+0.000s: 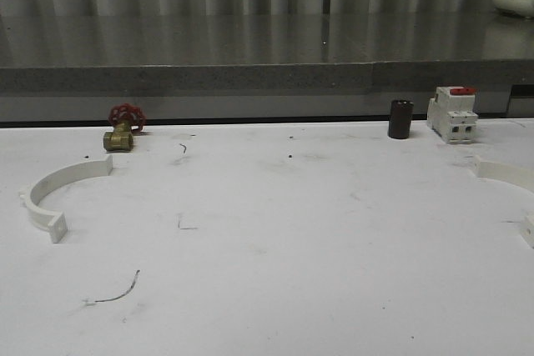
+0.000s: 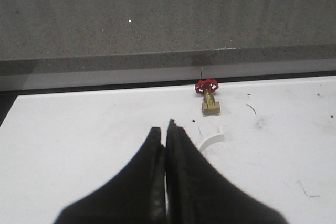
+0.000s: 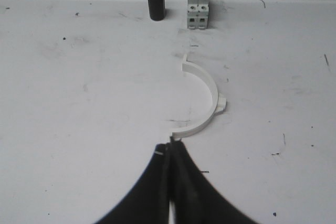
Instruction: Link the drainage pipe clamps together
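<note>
Two white pipe clamp halves lie well apart on the worktop [image 1: 275, 239]: the left half-ring [image 1: 58, 193] near one brass gate valve [image 1: 121, 131], the right half-ring [image 3: 202, 98] near one breaker [image 1: 452, 114] and one black coupling [image 1: 400, 118]. Left gripper [image 2: 166, 132] and right gripper [image 3: 170, 148] both have jaws pressed together, holding nothing.

White table [image 1: 275, 248], scuffed, some dark specks. Lying on it: left clamp half [image 1: 58, 191] near the left edge, right clamp half [image 1: 509, 174] at the right edge, partly cropped. Along the back: brass valve with red handwheel [image 1: 122, 128], black cylinder [image 1: 400, 118] (coupling, probably), red-topped breaker [image 1: 453, 114] just beside it
</note>
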Robot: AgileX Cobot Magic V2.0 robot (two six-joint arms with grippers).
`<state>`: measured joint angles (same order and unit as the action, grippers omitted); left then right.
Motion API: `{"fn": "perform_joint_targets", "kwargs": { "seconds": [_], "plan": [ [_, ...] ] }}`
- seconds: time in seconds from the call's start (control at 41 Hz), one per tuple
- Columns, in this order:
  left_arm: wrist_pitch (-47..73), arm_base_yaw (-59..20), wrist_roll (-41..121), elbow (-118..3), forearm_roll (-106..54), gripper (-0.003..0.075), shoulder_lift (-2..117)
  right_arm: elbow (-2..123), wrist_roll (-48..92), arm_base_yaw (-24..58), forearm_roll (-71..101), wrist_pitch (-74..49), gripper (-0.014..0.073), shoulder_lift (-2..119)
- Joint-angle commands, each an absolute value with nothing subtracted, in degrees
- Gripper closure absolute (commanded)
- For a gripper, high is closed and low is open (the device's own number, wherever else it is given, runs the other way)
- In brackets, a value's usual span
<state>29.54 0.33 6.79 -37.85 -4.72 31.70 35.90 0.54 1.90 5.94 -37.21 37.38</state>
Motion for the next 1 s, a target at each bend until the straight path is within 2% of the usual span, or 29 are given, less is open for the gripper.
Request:
{"fn": "perform_joint_targets", "kwargs": {
  "seconds": [0.0,0.098,0.171,0.268,0.317,0.39,0.439,0.659,0.976],
  "plan": [
    [26.22,0.00,6.65,-39.42,-5.32,0.0741,34.23,37.92,0.91,1.62,6.38,-34.29,0.0710,39.74],
    [28.77,0.00,6.65,-39.42,-5.32,0.0736,36.78,37.92,0.91,1.62,5.85,-35.37,0.0678,41.88],
    [29.38,0.00,6.65,-39.42,-5.32,0.0669,37.90,37.92,0.91,1.62,5.67,-35.80,0.0548,43.01],
    [29.53,0.00,6.65,-39.42,-5.32,0.0503,39.18,37.92,0.91,1.62,5.64,-35.74,0.0323,43.63],
    [29.62,0.00,6.65,-39.42,-5.32,0.0396,39.48,37.92,0.91,1.62,5.64,-35.45,0.0206,43.82],
    [29.30,0.00,6.65,-39.42,-5.32,0.0251,40.17,37.92,0.91,1.62,5.64,-35.27,0.0110,43.95],
    [28.60,0.00,6.65,-39.42,-5.32,0.0232,40.50,37.92,0.91,1.62,5.64,-35.40,0.0097,43.95],
    [26.90,0.00,6.65,-39.42,-6.16,0.0281,42.64,37.92,0.91,1.62,5.64,-35.50,0.0101,43.95],
    [34.84,-0.15,6.65,-46.15,-6.16,0.0293,54.92,37.92,0.91,1.62,5.64,-35.50,0.0101,43.95]
  ]
}}
